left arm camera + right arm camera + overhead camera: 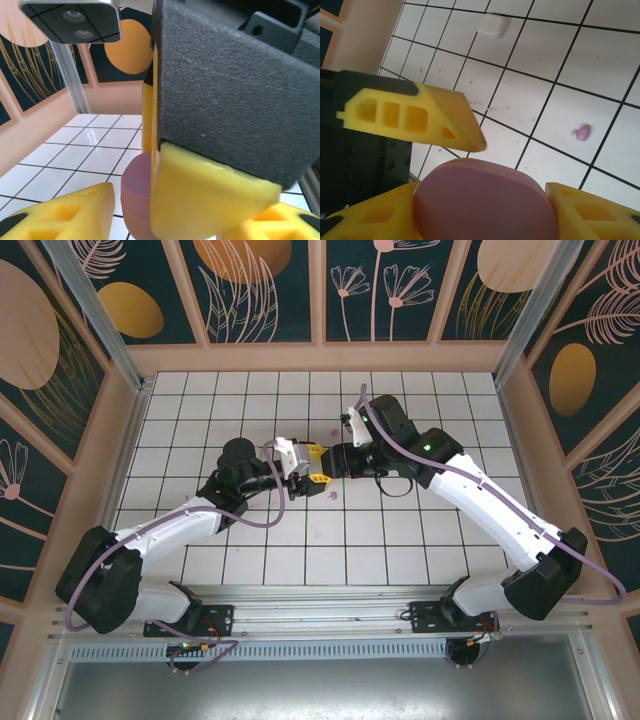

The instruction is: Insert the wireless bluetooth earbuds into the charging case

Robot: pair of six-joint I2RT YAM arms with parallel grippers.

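Note:
My right gripper (482,200) is shut on the lilac charging case (485,205), one yellow finger on each side of it. In the top view the two grippers meet above the middle of the tiled floor, my left gripper (312,466) facing my right gripper (331,462). My left gripper (185,210) is open, its jaws standing on either side of the case (136,195), with a small gap between its left finger (65,215) and the case. One of its fingers (420,115) hangs just over the case. Two lilac earbuds lie loose on the tiles (332,496).
A white pebble-like case (493,25) lies shut on the tiles further off. Wooden walls with dark floral panels (260,280) close in the tiled floor on three sides. Purple cables run along both arms.

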